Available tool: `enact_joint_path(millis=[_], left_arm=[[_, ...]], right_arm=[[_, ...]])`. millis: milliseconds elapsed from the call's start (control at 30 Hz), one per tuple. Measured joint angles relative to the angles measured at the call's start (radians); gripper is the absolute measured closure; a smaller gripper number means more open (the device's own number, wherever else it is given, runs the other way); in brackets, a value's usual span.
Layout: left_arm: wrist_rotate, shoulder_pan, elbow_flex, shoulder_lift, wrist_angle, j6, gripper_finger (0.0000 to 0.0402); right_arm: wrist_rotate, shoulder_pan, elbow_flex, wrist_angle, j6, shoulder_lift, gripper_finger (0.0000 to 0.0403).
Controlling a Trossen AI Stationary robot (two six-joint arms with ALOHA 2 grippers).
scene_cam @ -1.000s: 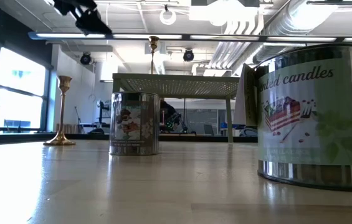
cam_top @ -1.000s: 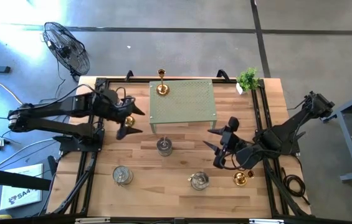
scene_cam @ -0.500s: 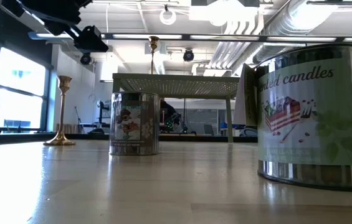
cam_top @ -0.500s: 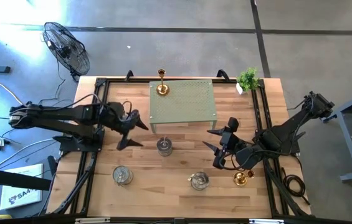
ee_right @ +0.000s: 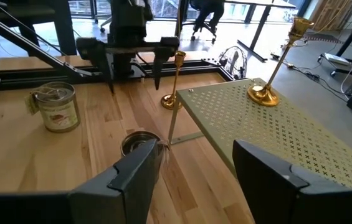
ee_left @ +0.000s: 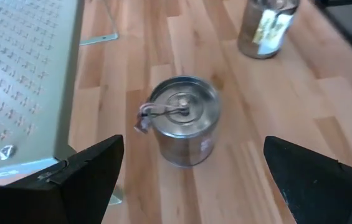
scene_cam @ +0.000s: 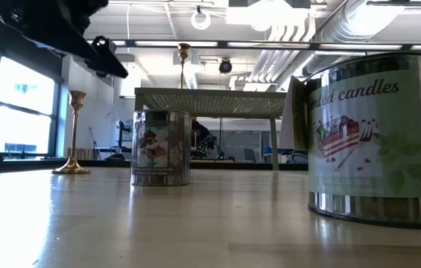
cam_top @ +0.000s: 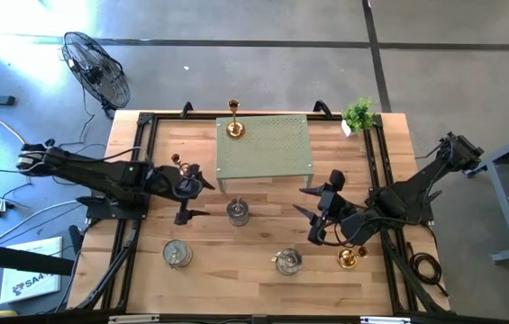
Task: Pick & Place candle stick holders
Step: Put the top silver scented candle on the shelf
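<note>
So the left gripper (cam_top: 187,192) has dropped down and moved a little toward the table's front edge over the last second. It was up over the brass holder (cam_top: 175,161) by the table's left rail, and now it hangs lower, jaws wide open and empty, aimed at the tin (ee_left: 182,118) right ahead of it in the wrist view. That tin sits just off the front edge of the green shelf (cam_top: 264,144), between the fingers' line of sight, not touched yet. Looks to me like it's lining up a grab on that tin next.

The right gripper (cam_top: 315,208) hasn't budged: about half open, nothing in it, parked on the far side of the same tin, with a second brass holder (cam_top: 349,258) just beside it.

Nothing else has moved: third brass holder (cam_top: 233,126) on the shelf, two more tins (cam_top: 177,254) near the front edge.
</note>
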Motion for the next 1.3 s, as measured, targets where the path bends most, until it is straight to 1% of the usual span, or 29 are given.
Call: enact_joint_path(millis=[100,167,233,400,567,800,1300], left_arm=[[0.001,0.002,0.000,0.039,-0.012,-0.081,0.0023],[0.023,0.002,0.000,0.071,-0.009,-0.137,0.0023],[0.051,0.002,0.000,0.107,-0.010,-0.160,0.0023],[0.088,0.002,0.000,0.188,0.006,-0.148,0.0023],[0.091,0.002,0.001,0.254,0.057,-0.148,0.0023],[0.090,0.002,0.001,0.307,0.117,-0.113,0.0023],[0.088,0.002,0.001,0.426,0.254,-0.110,0.0023]], right_arm=[[-0.007,0.000,0.000,0.001,0.000,0.000,0.0199],[-0.014,0.000,0.000,0.002,0.000,0.000,0.0199],[-0.022,0.000,0.000,0.002,0.000,0.000,0.0199],[-0.024,0.000,0.000,0.003,0.000,0.000,0.0199],[-0.026,0.000,0.000,0.003,0.000,0.000,0.0199],[-0.027,0.000,0.000,0.004,0.000,0.000,0.0199],[-0.027,0.000,0.000,0.004,0.000,0.000,0.0199]])
